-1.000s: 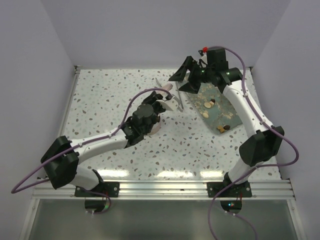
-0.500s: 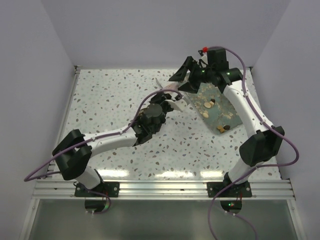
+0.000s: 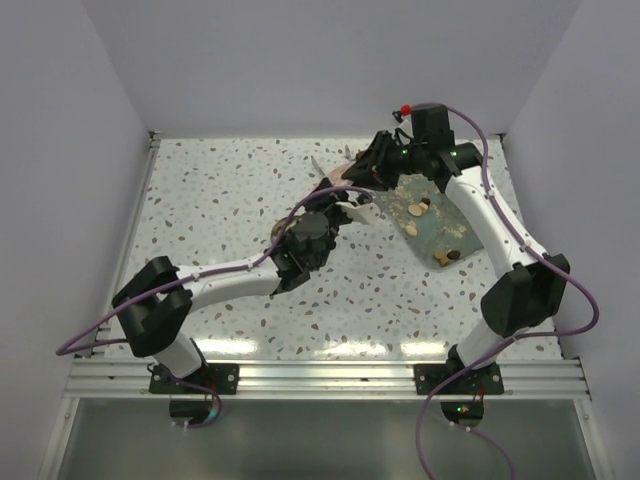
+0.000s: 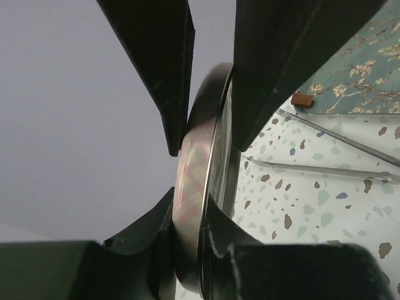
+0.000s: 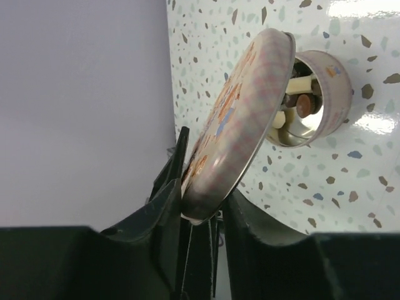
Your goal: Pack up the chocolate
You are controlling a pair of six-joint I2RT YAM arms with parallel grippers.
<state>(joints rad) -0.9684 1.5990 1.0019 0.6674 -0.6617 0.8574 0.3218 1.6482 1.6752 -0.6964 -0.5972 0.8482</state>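
So the left gripper (image 4: pixel 190 206) pinches the lid (image 5: pixel 244 119) edge-on and the right gripper (image 5: pixel 206 200) clamps it too. Imo left should only let go once right's hold looks solid.

The speckled terrazzo bench (image 3: pixel 220 190) is closed in by plain lilac walls (image 3: pixel 300 60), with a metal rail (image 3: pixel 330 375) along its near edge. A teal mat (image 3: pixel 447 215) with pale blossom sprigs lies askew on the bench. Left of the mat a round tin (image 5: pixel 334 94) sits open, its wall pink check and its inside shiny. The lid (image 5: pixel 237 119), pink plaid with a cartoon picture, stands tilted on edge off the bench, by the mat's far left corner.
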